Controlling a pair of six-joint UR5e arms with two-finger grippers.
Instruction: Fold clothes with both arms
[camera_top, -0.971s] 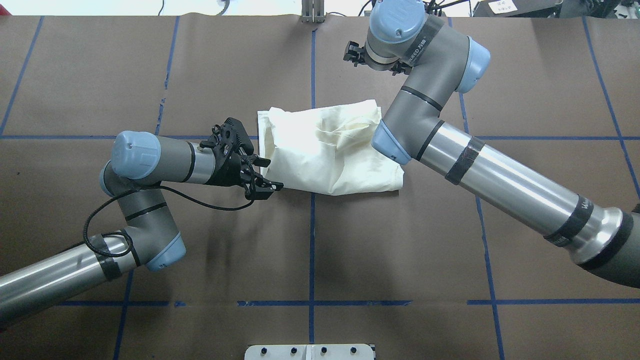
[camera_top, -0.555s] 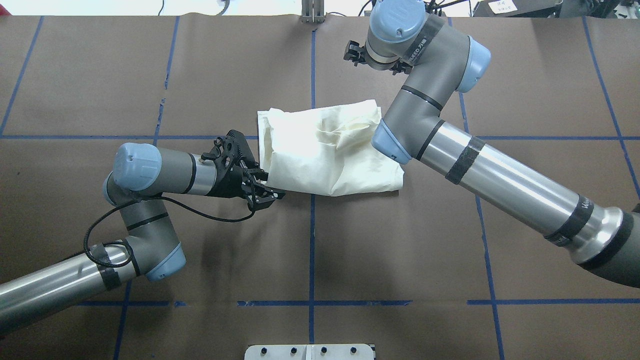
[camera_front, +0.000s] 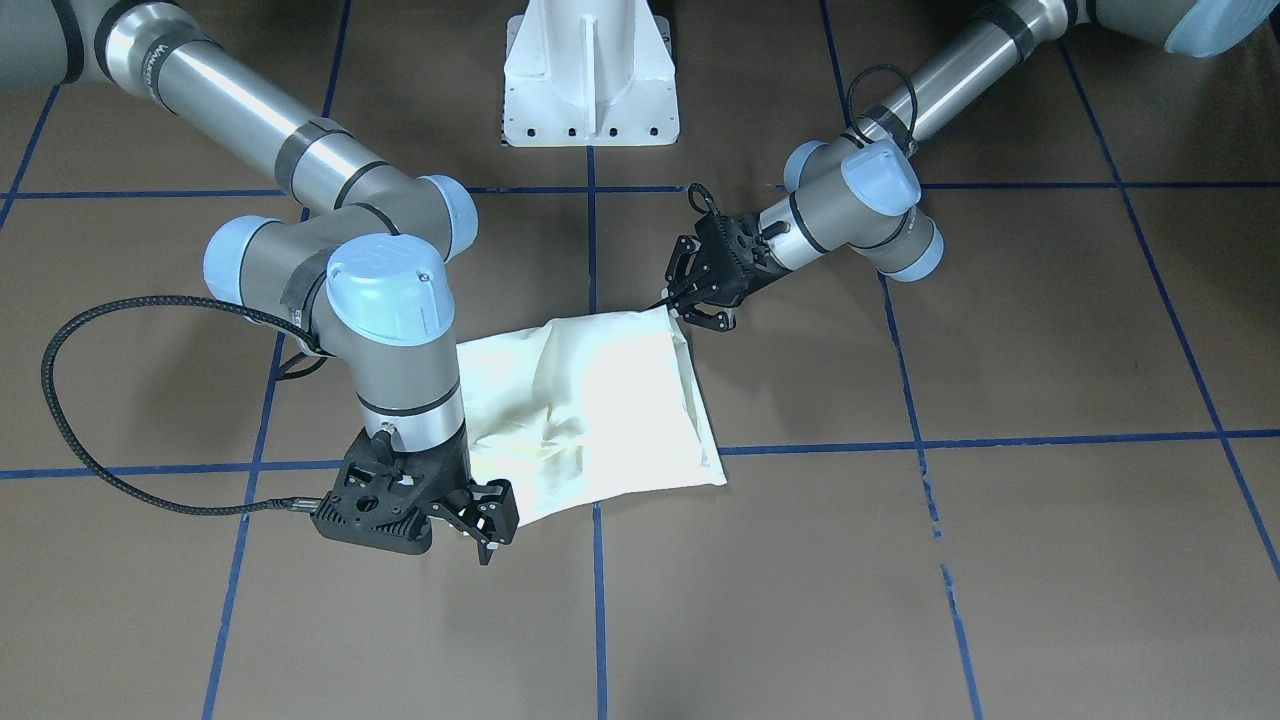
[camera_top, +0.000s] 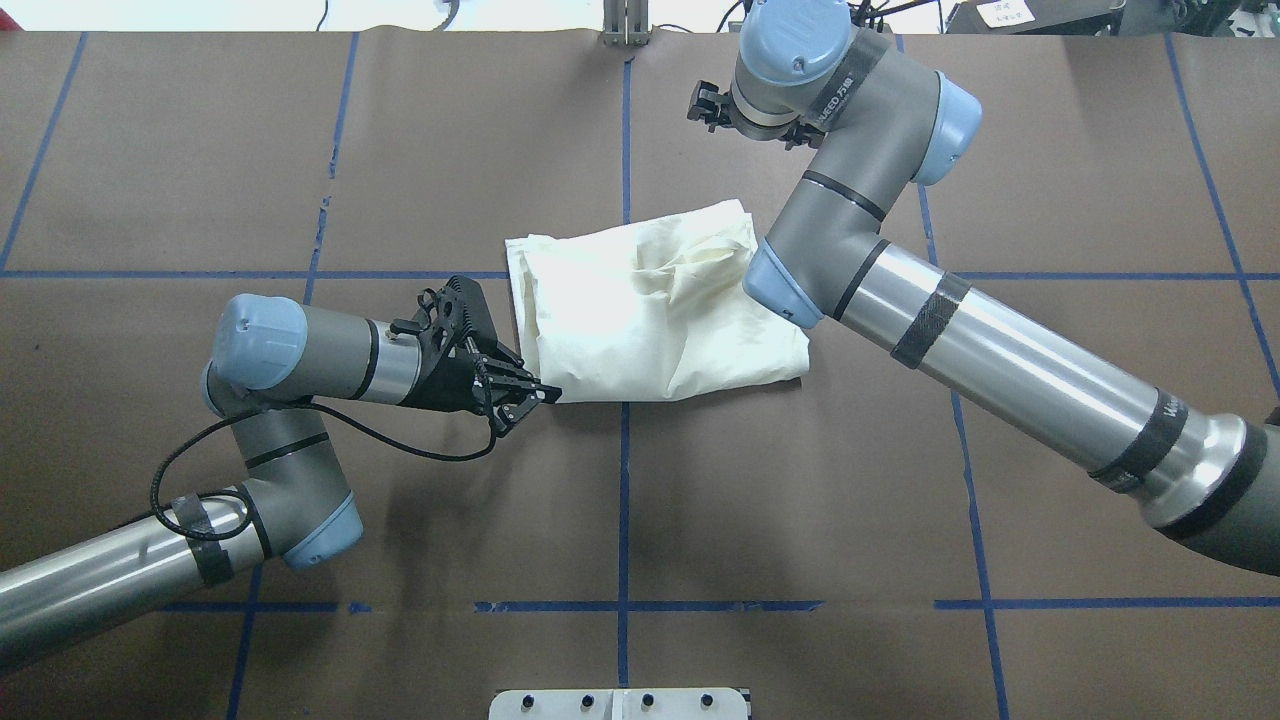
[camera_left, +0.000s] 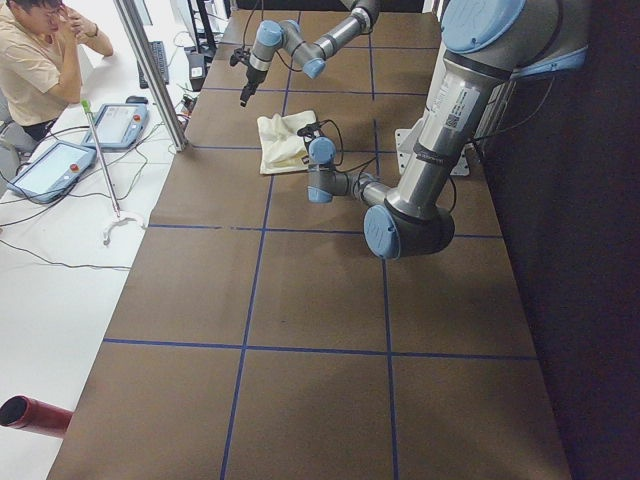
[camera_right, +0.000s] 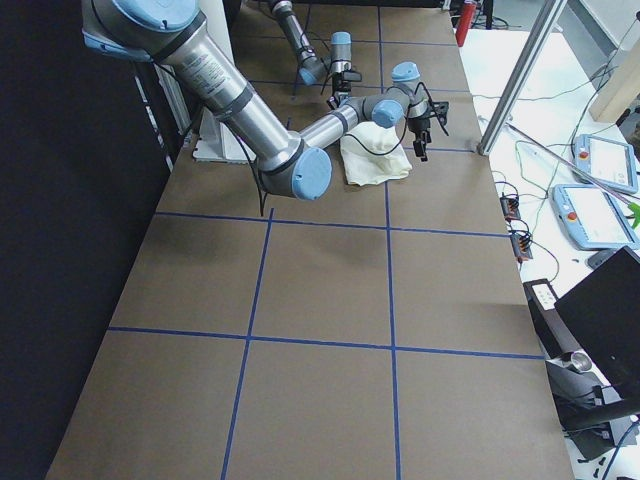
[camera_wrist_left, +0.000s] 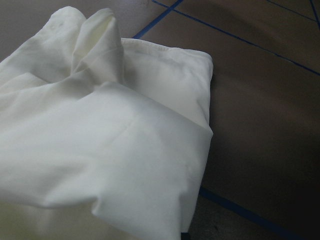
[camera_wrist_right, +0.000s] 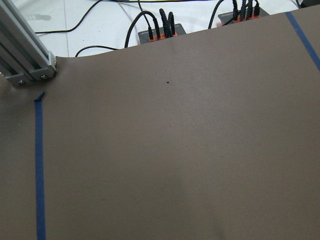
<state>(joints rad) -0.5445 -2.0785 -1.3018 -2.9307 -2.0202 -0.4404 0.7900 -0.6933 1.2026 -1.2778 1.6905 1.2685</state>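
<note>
Shirt (camera_top: 650, 310): a folded cream bundle, plain side up, lying straight ahead of the left claw (camera_top: 535, 395), which is clenched on its nearest corner. From overhead, the right arm (camera_top: 800, 260) covers part of the bundle's right edge. Left wrist cam shows cloth on the left and bare table on the right, and the fingers are out of frame.

Right claw (camera_front: 488, 528) hangs above the table (camera_top: 800, 500) just past the bundle's far edge, clear of the cloth. It is tucked under its own wrist from overhead, but it is spread. Ahead of it are brown paper, an aluminium post (camera_wrist_right: 25, 55) and the table's edge. A wide stretch of table lies behind and beside the left claw.
</note>
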